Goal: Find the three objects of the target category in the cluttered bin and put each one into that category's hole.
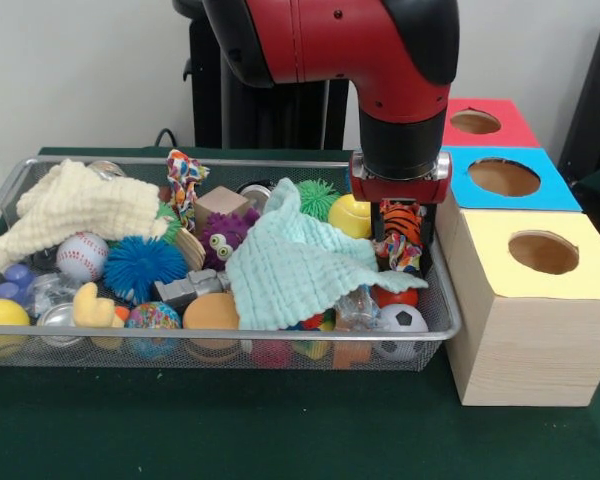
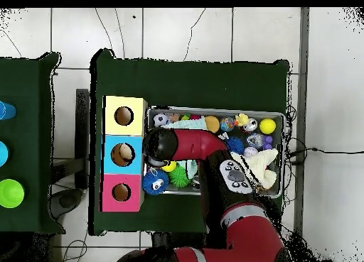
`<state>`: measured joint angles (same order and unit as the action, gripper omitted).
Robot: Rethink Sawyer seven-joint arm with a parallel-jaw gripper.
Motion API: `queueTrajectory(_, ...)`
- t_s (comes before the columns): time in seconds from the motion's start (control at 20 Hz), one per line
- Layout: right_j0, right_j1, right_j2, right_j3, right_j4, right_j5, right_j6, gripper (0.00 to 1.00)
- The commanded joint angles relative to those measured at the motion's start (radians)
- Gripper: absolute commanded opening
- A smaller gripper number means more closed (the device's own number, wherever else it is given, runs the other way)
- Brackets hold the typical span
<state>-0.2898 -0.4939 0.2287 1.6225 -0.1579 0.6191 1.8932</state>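
The wire mesh bin (image 1: 230,352) lies across the table, full of toys; it also shows in the overhead view (image 2: 277,116). My gripper (image 1: 400,232) hangs over the bin's right end, shut on an orange and black striped soft toy animal (image 1: 401,222) held upright just above the clutter. A pale yellow duck (image 1: 93,308) lies at the bin's front left, also seen from overhead (image 2: 242,120). A purple furry creature (image 1: 223,235) sits mid-bin. The blue-topped box's hole (image 1: 503,177) is just right of the gripper. In the overhead view the arm hides the gripper beside the blue box (image 2: 110,155).
The red-topped box (image 1: 510,125) stands behind the blue one, the yellow-topped box (image 1: 580,240) in front. A mint cloth (image 1: 295,265) and a pale yellow cloth (image 1: 80,205) cover toys. Blue spiky puffball (image 1: 143,265), baseball (image 1: 82,255) and soccer ball (image 1: 402,320) lie around.
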Motion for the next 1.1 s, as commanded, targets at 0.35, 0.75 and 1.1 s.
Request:
queueTrajectory(0.35,-0.008,0.077,0.022,0.098,-0.033,0.036,0.017,1.00)
queueTrajectory(0.75,0.029,0.142,-0.029,-0.031,-0.081,0.103,-0.010,1.00)
queueTrajectory(1.1,0.097,0.114,-0.097,0.027,-0.183,-0.136,0.052,1.00)
